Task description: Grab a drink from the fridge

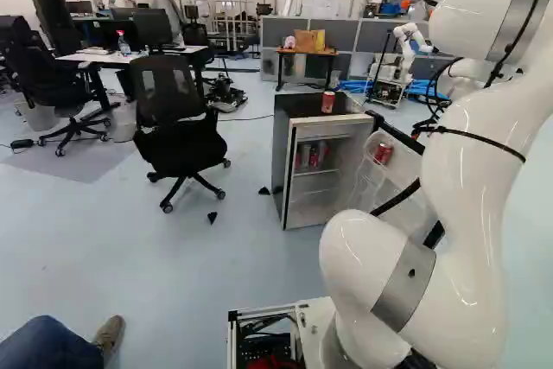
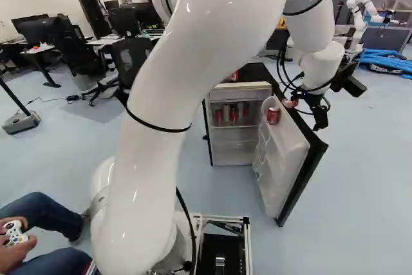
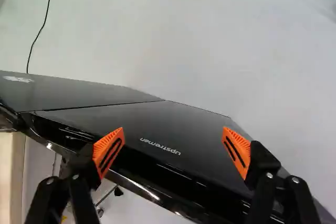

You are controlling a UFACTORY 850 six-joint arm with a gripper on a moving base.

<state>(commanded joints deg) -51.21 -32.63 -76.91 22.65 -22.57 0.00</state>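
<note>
Drinks: red can point(image 2: 273, 115) in door rack, another red can point(image 1: 327, 102) atop fridge point(image 1: 283, 157), a few prob. cans point(image 2: 234, 115) on inside shelf. Fridge door point(image 2: 290, 152) open; gripper point(image 2: 320, 122) nr its top edge, fingers wide apart.

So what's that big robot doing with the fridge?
The big white robot arm has its black gripper with orange pads at the open door of the small black fridge. The gripper is open and holds nothing. Red metal drink cans stand inside, another red can sits in the door, and one more is on top. No drink is grabbed yet.
</note>
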